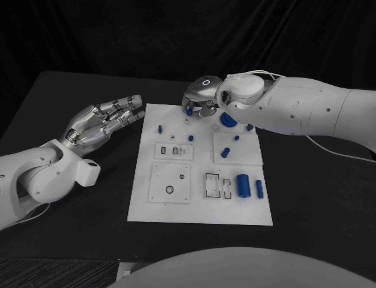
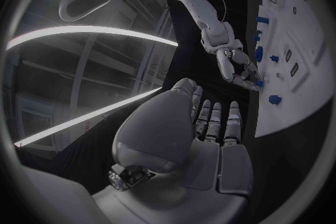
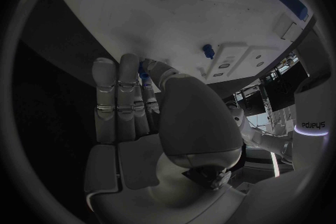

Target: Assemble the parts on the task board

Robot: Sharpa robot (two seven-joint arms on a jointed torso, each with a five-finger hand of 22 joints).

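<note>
The black tabletop [image 1: 58,108] carries the white task board [image 1: 197,207] at its middle, a long plate with several raised square and oblong panels on it.

The right arm [image 1: 327,114] reaches in over the board's far end, and the right hand [image 1: 199,102] hangs fingers-down above the far edge. In the right wrist view its fingers [image 3: 119,95] lie close together and point at the board, with the thumb bent toward them and a small blue part [image 3: 143,75] showing at the fingertips — whether that part is pinched or merely touched I cannot tell.

The left arm [image 1: 23,174] is held above the tabletop's left side. The left hand [image 1: 101,123] hovers beside the board's far left corner, off the plate, palm sideways, fingers apart and holding nothing; the left wrist view shows the same spread fingers [image 2: 217,117].

On the board, a blue toothed disc [image 1: 228,119] sits near the far end just beside the right hand. Two larger blue cylinders [image 1: 243,185] lie side by side near the right edge toward the near end. Smaller blue pegs — one [image 1: 160,128] near the left edge, others [image 1: 225,152] on the right-hand panel — are scattered over the far half.
</note>
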